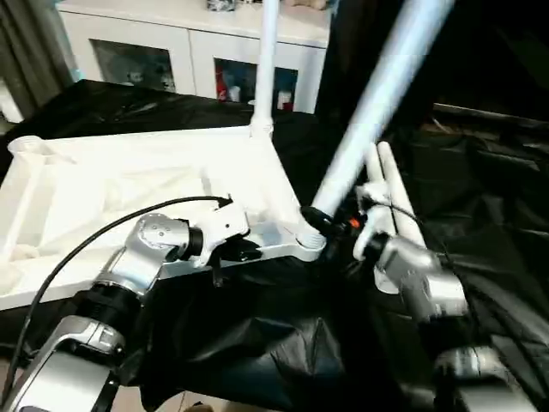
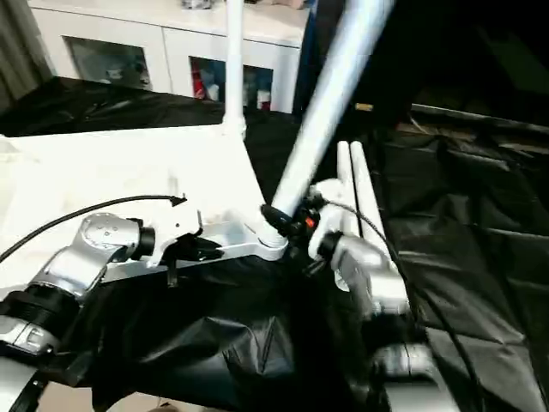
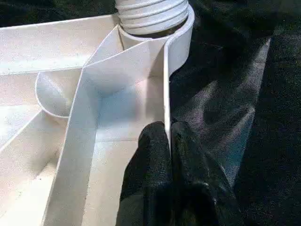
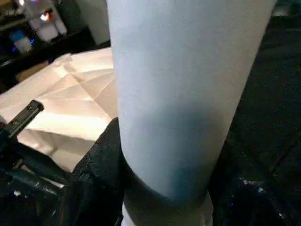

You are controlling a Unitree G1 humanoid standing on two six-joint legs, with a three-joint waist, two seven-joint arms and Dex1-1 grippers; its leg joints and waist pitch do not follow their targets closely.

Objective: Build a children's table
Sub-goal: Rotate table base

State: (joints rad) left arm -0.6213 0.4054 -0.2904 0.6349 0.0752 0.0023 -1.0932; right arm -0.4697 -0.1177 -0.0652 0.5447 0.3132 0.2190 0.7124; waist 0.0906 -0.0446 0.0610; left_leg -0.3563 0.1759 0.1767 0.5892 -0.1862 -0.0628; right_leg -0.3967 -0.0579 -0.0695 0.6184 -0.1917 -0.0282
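The children's table (image 1: pixel 129 184) is laid upside down on the black-draped surface (image 1: pixel 257 343). Its near rim (image 3: pixel 166 94) is pinched by the closed left claw (image 3: pixel 170 141). A tilted leg (image 1: pixel 377 94) at the near corner socket (image 1: pixel 307 242) is gripped by the right claw (image 1: pixel 319 220). Another leg (image 1: pixel 268 60) is seated upright.

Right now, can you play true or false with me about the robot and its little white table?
1. The tabletop lies upside down, ribs showing. True.
2. The left pincer is pinching the tabletop's rim. True.
3. The right pincer is empty. False: it grips a leg low down, at the near corner socket.
4. That leg stands straight up. False: it tilts; the leg at the far corner stands upright.
5. Two more legs lie on the black cloth. True.
6. All four legs are fitted. False: only one stands fitted.
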